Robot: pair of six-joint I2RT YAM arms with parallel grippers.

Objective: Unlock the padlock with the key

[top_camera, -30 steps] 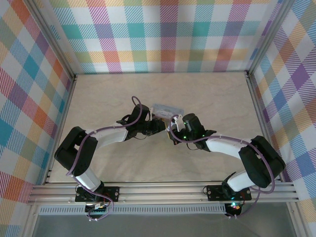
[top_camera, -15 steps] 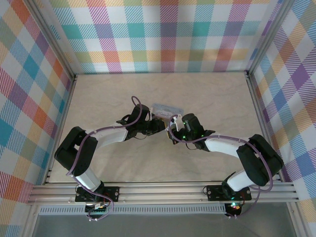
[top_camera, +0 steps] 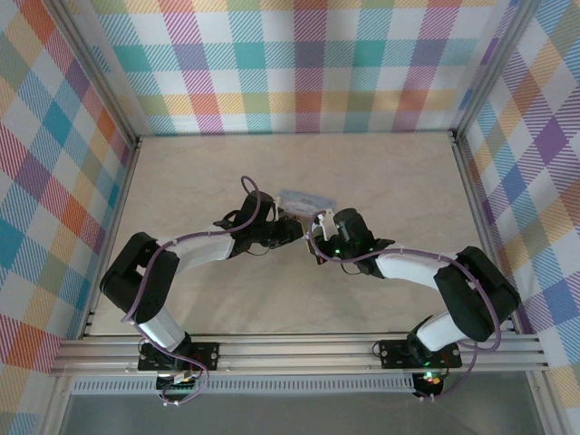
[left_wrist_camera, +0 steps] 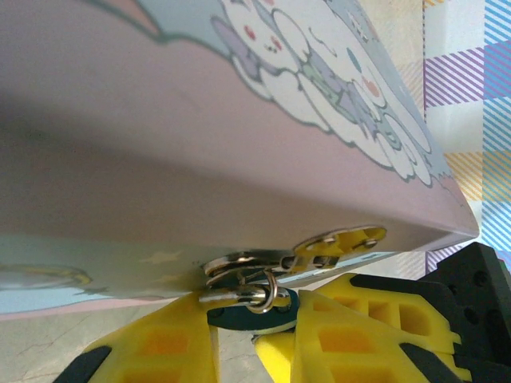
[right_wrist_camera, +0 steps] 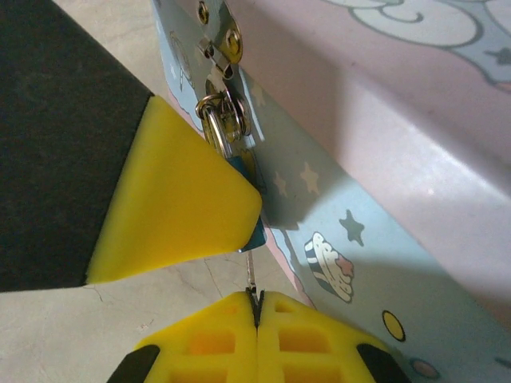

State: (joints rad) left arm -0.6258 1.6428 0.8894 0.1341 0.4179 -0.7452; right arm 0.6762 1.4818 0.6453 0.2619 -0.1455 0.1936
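The left gripper (left_wrist_camera: pixel 251 329) is closing narrowly on the padlock (left_wrist_camera: pixel 239 315). In its own wrist camera the small blue body is sitting just between the two yellow fingers (left_wrist_camera: pixel 164 351) and is touching them on both sides. Directly ahead of the fingertips, the thin silvery shackle (left_wrist_camera: pixel 263 294) is passing through the metal hasp (left_wrist_camera: pixel 335 243) on the side wall of the pale blue tin (left_wrist_camera: pixel 200 120). So the padlock is hanging from the tin while this hand is gripping its body. The tin, with its cartoon picture, is lying just beyond the hand and is touching the shackle through the hasp.

The right gripper (right_wrist_camera: pixel 257 307) is pressing its jaws fully together and is holding the key (right_wrist_camera: pixel 251 275) between the tips. The key is showing as a very thin dark shaft, sticking straight out from the fingertips toward the lower end of the padlock body. Its far end is reaching the blue body, but I cannot tell whether it is sitting inside the keyhole. One yellow finger of the other hand is lying against the padlock, just ahead of this hand and a little to its left.

From above, both hands are meeting tip to tip at the near side of the tin, low over the table (top_camera: pixel 227 172), with the padlock hidden between them.
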